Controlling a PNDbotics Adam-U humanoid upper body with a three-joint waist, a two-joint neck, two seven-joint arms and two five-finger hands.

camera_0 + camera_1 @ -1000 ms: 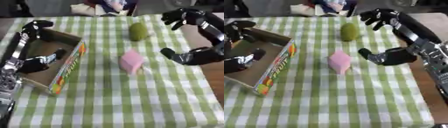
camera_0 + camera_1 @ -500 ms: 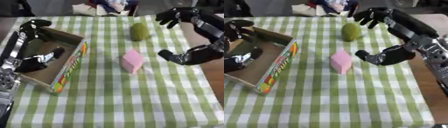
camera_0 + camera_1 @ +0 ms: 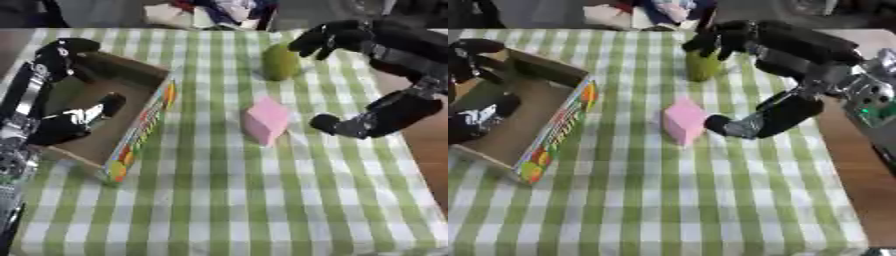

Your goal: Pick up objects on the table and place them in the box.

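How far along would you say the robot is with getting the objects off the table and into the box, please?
Nothing looks done: the box shows no object inside, only the left hand resting in it. In hand: the right hand, fingers curled, is at the green fruit without visibly gripping it. Left: that fruit and the pink block, both lying on the checked cloth.

I see a pink block (image 3: 266,120) right of the open cardboard box (image 3: 131,100); a green oval fruit (image 3: 280,62) beyond it
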